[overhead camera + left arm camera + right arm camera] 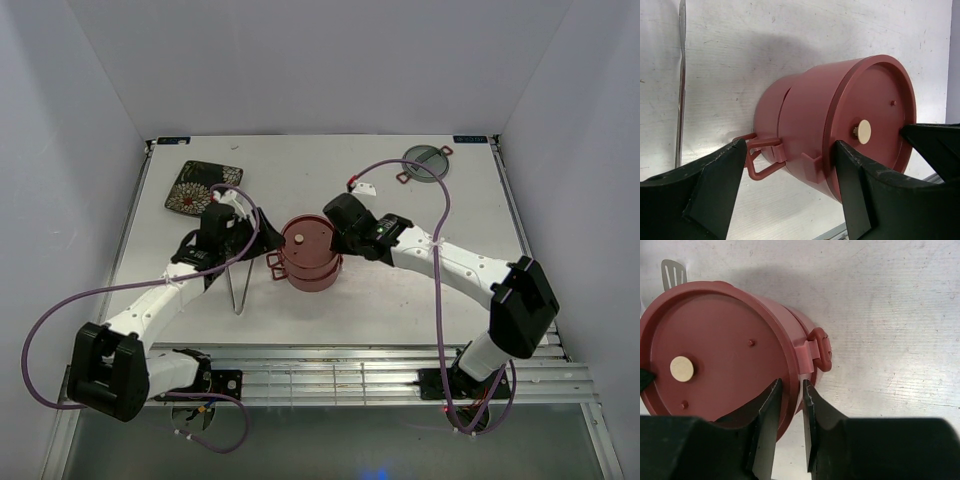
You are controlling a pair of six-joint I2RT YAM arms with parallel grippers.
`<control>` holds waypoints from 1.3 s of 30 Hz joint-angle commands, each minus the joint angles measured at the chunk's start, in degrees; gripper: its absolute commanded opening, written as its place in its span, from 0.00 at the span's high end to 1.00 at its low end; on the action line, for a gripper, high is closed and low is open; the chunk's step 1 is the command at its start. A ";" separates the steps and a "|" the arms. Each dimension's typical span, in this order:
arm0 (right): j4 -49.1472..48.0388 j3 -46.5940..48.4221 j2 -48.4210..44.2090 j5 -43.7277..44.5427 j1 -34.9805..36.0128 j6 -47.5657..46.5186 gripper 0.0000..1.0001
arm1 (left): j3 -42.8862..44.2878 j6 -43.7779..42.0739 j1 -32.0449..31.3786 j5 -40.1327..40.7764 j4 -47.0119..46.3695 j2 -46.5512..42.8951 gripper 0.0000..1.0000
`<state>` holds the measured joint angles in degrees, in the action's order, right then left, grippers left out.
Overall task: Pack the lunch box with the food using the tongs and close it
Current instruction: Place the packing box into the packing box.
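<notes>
The lunch box (311, 256) stands mid-table as two stacked dark-red bowls, with a flat red lid (715, 350) on top that carries a cream knob. My right gripper (791, 386) straddles that lid's rim, one finger on the lid and one outside. The jaws are narrowly open, with a sliver of daylight beside the rim. My left gripper (790, 150) is wide open just left of the box (835, 115), level with a side handle (760, 160) and holding nothing. The silver tongs (238, 288) lie on the table in front of the left gripper. The food is out of view.
A dark patterned square plate (201, 187) lies at the back left. The grey metal top lid (427, 161) rests at the back right. White walls close in the table on three sides.
</notes>
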<state>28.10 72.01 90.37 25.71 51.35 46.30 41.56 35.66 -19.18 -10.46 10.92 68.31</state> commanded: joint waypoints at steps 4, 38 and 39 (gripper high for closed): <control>-1.90 1.56 -1.34 -0.66 -0.29 -2.97 0.71 | -0.95 0.11 0.28 0.70 -1.69 0.50 0.23; -4.10 6.83 2.88 -8.48 -5.65 -17.91 0.64 | 0.54 1.08 -0.51 -2.90 -3.45 3.32 0.32; -4.28 6.74 3.06 -9.71 -5.74 -18.18 0.64 | 0.63 1.08 -0.60 -2.90 -3.45 3.32 0.32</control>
<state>25.78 77.19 92.27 18.98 46.06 30.11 40.97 37.15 -19.40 -13.06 6.70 71.05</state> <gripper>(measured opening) 0.363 0.677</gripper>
